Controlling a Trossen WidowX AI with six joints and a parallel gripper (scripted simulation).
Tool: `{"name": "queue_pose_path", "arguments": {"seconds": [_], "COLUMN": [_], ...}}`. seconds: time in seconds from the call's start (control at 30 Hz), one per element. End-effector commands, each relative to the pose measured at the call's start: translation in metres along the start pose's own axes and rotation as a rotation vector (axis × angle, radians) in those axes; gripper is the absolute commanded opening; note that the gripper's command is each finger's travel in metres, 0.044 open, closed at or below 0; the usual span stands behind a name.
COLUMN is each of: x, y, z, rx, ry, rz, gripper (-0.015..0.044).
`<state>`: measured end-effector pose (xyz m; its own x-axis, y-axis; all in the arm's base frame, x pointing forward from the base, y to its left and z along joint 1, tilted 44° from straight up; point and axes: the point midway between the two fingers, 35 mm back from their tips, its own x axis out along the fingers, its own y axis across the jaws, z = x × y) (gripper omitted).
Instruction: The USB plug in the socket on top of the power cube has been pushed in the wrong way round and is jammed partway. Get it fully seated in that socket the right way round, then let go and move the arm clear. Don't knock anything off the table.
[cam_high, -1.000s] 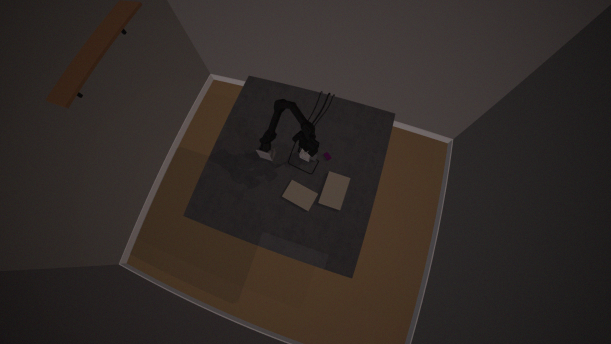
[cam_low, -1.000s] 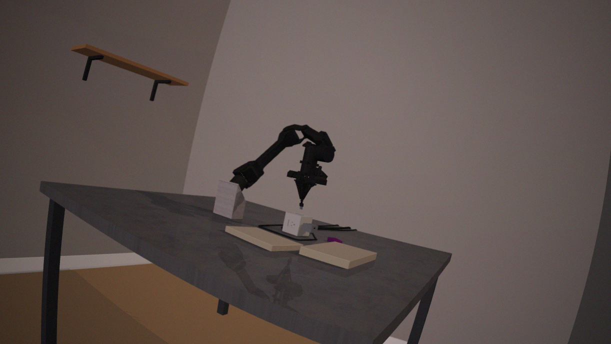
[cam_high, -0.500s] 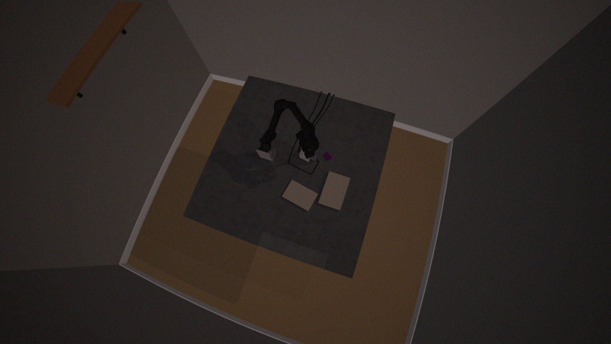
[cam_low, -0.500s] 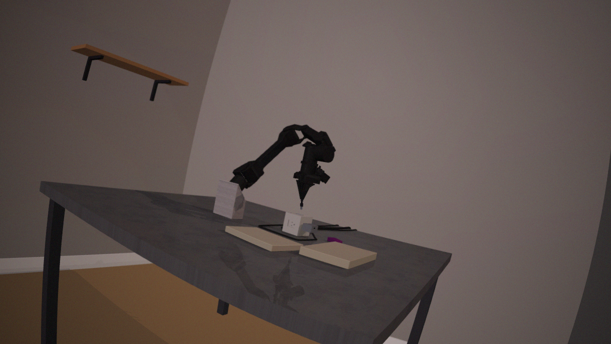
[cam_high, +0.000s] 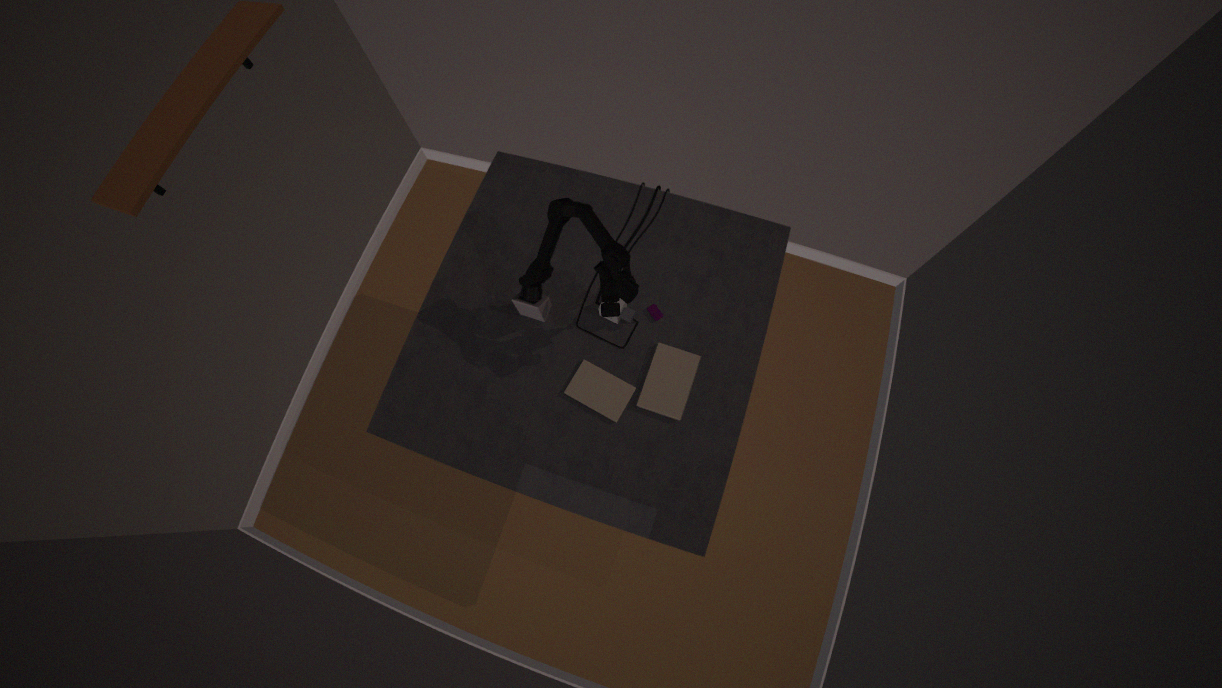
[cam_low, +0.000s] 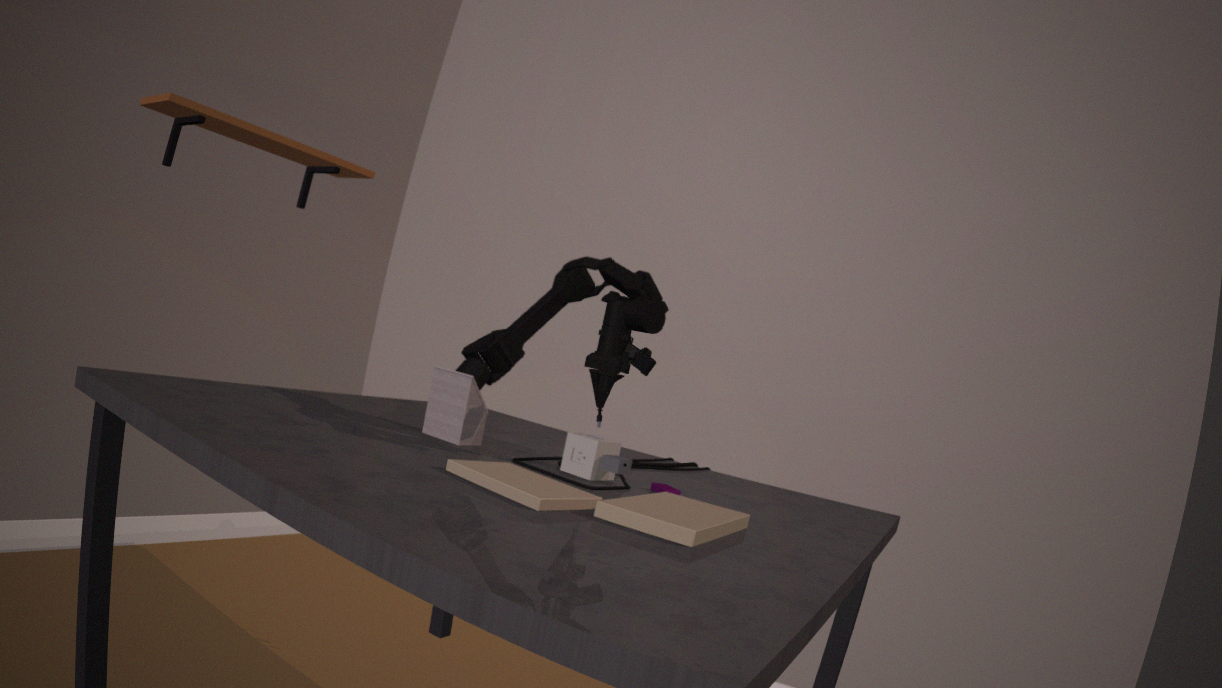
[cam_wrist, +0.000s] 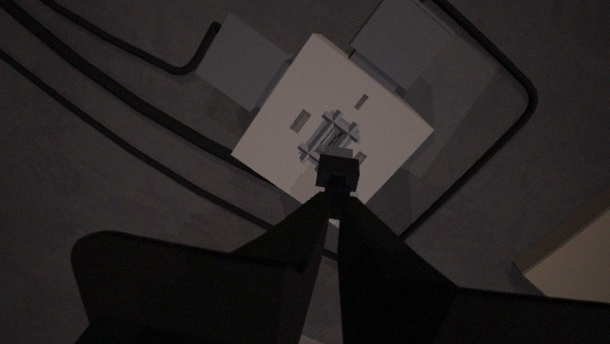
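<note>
The white power cube (cam_wrist: 385, 135) (cam_low: 581, 454) stands on the dark table (cam_low: 256, 427), and the socket (cam_wrist: 330, 134) in its top face is empty. My gripper (cam_wrist: 335, 205) (cam_low: 598, 408) (cam_high: 609, 305) points straight down and is shut on the small dark USB plug (cam_wrist: 337, 172) (cam_low: 598, 419). It holds the plug a short way above the cube's top, clear of the socket. In the wrist view the cube looks turned at an angle to the fingers, and the plug sits just beside the socket opening.
Grey adapters (cam_wrist: 400, 35) (cam_wrist: 240, 60) sit on the cube's sides and a black cable (cam_wrist: 520, 120) (cam_low: 547, 465) loops round it. Two beige boards (cam_high: 600, 389) (cam_high: 668, 380) (cam_low: 521, 482) (cam_low: 671, 515) lie in front. A purple block (cam_high: 654, 312) (cam_low: 665, 488) lies nearby. A white block (cam_high: 531, 309) (cam_low: 453, 408) stands at the arm's base.
</note>
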<state>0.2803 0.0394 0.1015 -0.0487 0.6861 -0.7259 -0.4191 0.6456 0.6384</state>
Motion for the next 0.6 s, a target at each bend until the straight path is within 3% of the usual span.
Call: {"name": "queue_pose_path", "arguments": {"seconds": [0.0, 0.57], "x": [0.0001, 0.0001], "y": [-0.0002, -0.0002], "z": [0.0001, 0.0001], "rx": [0.096, 0.541], "ry": [-0.001, -0.001], "rz": [-0.001, -0.001], "gripper": [0.0000, 0.0000]}}
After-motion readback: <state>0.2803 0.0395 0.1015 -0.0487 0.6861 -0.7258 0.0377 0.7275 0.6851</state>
